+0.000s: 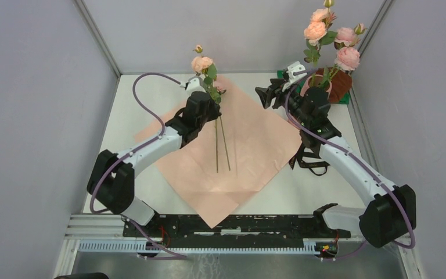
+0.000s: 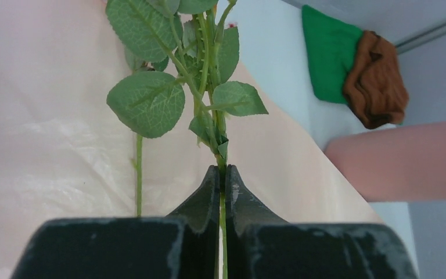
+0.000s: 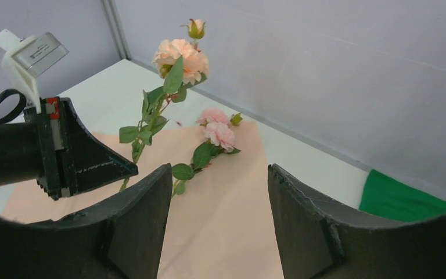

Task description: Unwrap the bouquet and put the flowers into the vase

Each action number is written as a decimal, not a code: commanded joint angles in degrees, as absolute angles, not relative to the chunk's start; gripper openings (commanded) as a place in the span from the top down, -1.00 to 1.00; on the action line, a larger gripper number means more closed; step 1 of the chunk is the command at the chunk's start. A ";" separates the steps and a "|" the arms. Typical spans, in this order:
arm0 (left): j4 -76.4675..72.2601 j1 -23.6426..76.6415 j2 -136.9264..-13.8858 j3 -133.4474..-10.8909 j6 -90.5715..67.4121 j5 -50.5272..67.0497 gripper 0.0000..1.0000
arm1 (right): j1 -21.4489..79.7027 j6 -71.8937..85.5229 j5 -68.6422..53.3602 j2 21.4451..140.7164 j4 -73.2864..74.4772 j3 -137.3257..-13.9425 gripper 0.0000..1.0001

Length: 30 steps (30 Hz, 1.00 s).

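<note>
Our left hand pinches a peach rose by the stem, upright above the paper. We'd guess that's so it drops stem-first into the vase at the bench's back right, where other blooms already stand. Right hand hangs spread and empty near the vase, maybe to steady it; a pink rose lies on the paper.

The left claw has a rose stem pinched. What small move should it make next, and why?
Probably swing the rose right, toward the vase. The left claw is shut on its stem, the paper lies unfolded, and the vase already holds other blooms.
</note>
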<state>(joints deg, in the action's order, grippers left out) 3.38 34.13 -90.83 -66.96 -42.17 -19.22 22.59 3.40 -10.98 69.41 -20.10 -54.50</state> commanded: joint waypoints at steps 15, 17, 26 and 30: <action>-37.95 37.55 -71.10 -41.53 -21.45 -11.37 0.96 | 33.26 8.86 -15.19 83.26 -15.99 -69.21 -0.55; -37.97 37.90 -70.65 -41.61 -21.20 -11.52 0.96 | 33.89 9.15 -15.30 84.05 -15.86 -69.41 -0.55; -36.33 40.52 -70.23 -42.94 -19.08 -12.16 0.96 | 36.59 9.30 -15.44 87.61 -15.95 -72.41 -0.54; -35.72 41.02 -69.72 -42.90 -18.58 -12.93 0.96 | 37.49 9.59 -15.47 89.08 -16.01 -73.82 -0.29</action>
